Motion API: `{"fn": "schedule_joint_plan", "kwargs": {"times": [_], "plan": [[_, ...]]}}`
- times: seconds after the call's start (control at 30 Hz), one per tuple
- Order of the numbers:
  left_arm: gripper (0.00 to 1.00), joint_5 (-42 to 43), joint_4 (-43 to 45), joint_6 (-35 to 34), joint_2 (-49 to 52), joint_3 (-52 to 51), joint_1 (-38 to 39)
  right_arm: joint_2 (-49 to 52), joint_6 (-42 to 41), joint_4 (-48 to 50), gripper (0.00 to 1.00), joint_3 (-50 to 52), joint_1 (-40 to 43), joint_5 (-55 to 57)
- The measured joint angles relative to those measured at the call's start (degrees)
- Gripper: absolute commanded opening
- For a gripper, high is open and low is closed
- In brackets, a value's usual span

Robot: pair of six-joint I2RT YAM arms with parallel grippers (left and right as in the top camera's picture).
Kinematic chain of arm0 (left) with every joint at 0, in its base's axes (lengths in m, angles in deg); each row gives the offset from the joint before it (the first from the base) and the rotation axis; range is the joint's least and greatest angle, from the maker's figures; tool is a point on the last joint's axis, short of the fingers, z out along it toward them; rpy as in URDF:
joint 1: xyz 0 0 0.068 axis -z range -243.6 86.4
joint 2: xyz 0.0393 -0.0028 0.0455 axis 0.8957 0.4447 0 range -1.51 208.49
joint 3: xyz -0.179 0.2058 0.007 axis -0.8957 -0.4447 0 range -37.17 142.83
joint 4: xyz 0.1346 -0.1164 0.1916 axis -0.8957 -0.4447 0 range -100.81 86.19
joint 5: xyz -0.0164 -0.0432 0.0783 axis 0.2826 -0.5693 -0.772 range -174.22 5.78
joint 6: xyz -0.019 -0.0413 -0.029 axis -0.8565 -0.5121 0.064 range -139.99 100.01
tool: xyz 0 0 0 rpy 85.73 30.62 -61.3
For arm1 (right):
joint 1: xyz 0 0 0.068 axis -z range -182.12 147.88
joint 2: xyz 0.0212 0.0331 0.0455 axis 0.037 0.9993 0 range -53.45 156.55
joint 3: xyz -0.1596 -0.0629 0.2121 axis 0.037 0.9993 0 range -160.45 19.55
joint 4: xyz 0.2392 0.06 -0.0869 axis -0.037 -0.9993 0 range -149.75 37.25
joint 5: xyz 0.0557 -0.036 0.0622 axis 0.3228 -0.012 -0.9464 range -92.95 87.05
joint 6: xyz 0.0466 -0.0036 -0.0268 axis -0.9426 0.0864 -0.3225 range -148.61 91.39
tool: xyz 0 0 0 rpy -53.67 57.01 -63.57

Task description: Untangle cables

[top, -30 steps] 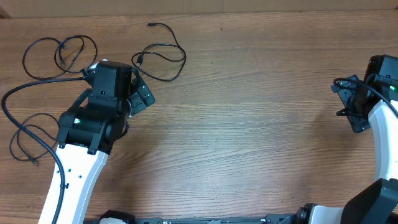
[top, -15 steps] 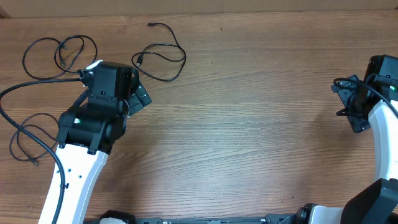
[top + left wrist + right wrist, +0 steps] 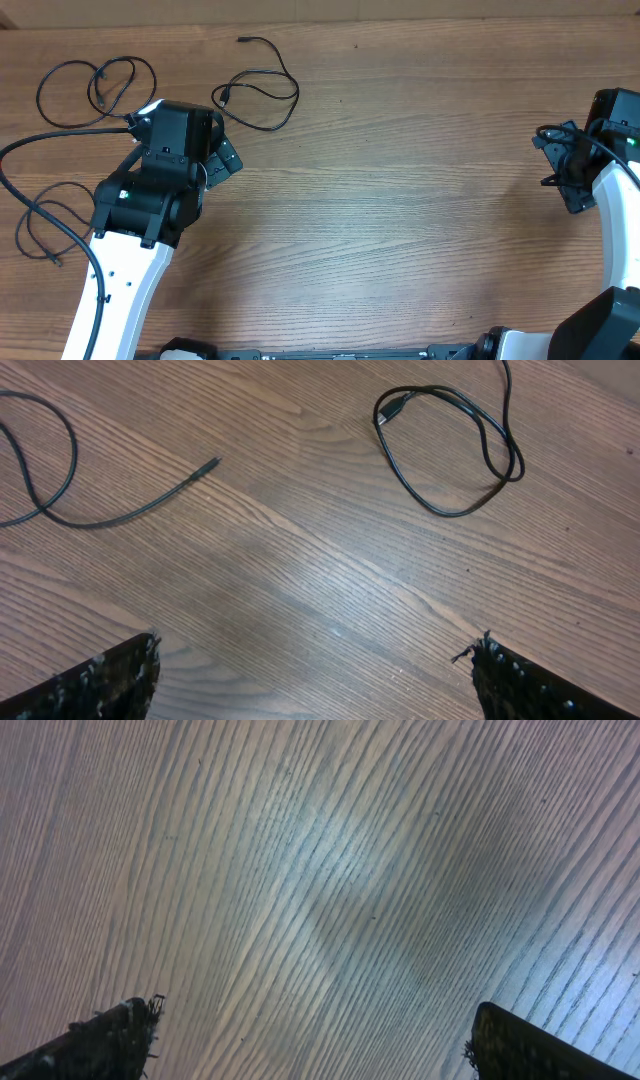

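From overhead, the cables lay as separate loose loops at the far left of the table, seemingly untangled with little left to do; the left gripper hovered near them, the right gripper well apart. The left wrist view showed its jaws spread and empty, two looped cables ahead; the right wrist view showed jaws likewise spread over bare wood

The left arm seems to cover part of the cables in the overhead view.
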State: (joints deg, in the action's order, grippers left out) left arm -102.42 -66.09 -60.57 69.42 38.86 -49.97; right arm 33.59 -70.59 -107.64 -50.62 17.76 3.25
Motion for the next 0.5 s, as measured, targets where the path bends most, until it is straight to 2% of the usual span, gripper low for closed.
{"fn": "schedule_joint_plan", "kwargs": {"times": [0.33, 0.5], "plan": [[0.99, 0.0, 0.0, 0.0, 0.0, 0.0, 0.0, -0.7, 0.0, 0.0, 1.00, 0.0, -0.3, 0.0], [1.00, 0.0, 0.0, 0.0, 0.0, 0.0, 0.0, -8.1, 0.0, 0.1, 1.00, 0.0, -4.3, 0.0]]}}
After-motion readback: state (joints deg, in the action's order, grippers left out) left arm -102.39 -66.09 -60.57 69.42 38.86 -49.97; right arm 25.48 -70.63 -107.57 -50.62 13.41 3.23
